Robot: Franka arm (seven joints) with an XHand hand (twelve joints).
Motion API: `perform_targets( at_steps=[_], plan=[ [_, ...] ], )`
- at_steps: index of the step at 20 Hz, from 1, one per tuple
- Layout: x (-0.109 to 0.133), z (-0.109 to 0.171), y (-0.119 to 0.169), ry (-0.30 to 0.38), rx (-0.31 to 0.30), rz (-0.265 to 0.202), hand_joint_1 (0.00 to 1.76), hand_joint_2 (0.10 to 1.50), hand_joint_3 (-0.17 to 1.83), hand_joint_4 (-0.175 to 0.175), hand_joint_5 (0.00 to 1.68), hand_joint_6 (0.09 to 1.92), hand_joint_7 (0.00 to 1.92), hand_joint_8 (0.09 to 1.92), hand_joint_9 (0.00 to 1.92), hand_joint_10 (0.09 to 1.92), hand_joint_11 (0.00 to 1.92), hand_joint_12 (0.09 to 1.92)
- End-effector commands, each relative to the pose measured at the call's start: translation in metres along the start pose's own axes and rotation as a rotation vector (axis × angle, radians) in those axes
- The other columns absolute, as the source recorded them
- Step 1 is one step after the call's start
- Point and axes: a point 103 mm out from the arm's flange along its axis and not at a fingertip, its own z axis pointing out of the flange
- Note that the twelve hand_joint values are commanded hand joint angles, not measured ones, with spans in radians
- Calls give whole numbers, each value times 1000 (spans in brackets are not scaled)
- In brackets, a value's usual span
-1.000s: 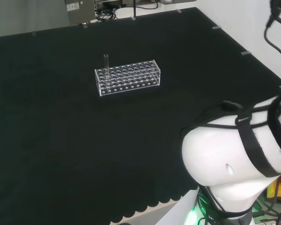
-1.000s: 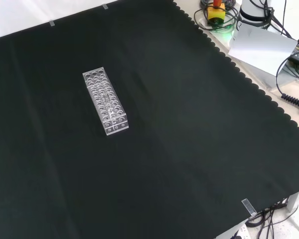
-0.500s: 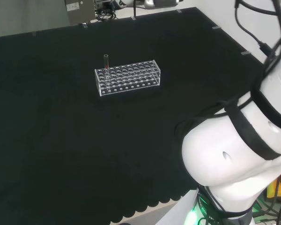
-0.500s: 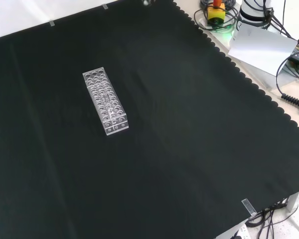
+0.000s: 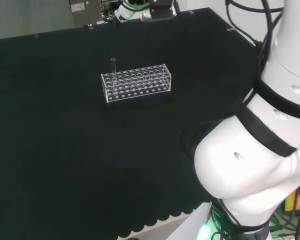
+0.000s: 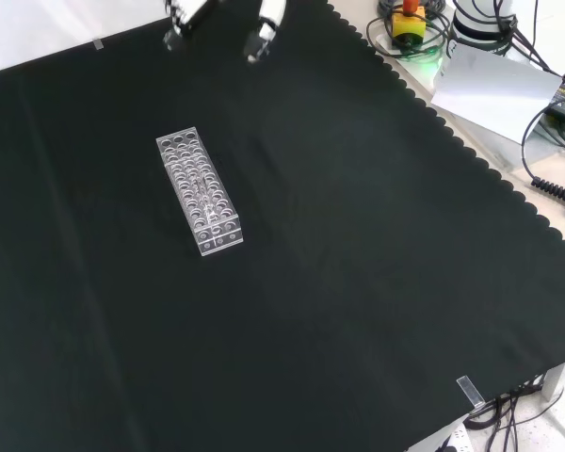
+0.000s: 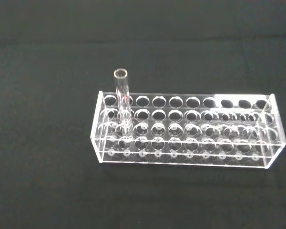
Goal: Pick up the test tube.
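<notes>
Test tube (image 7: 121,98) stands upright in a clear rack (image 7: 183,129) (at one end). My hand (image 6: 264,24) hovers well apart, fingers straight.

Clear rack (image 5: 136,82) on blk cloth (image 5: 65,150).

A test tube rack (image 5: 136,82) sits on the counter (image 5: 65,150) well in from every edge, nearer the far edge in the head view, with one test tube (image 7: 122,101) standing upright in a hole at its left-hand end in that view.
</notes>
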Motion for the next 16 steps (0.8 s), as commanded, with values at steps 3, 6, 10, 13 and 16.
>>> perform_targets(
  at_steps=[3, 6, 10, 13, 16],
  plan=[
    [16, 43, 43, -16, 77, -3, 601, 886, 312, -97, 357, 87, 387, 897, 318, 922, 168, 1538],
    [23, 58, 54, -29, 106, 3, 608, 884, 315, -99, 364, 87, 399, 897, 330, 917, 173, 1534],
    [27, 72, 67, -39, 134, 8, 616, 884, 319, -101, 375, 87, 411, 898, 347, 914, 180, 1532],
    [29, 81, 77, -43, 161, 12, 633, 882, 321, -104, 388, 87, 424, 900, 357, 909, 185, 1529],
    [31, 90, 86, -44, 177, 15, 657, 878, 324, -107, 404, 87, 433, 900, 364, 905, 190, 1527]
  ],
)
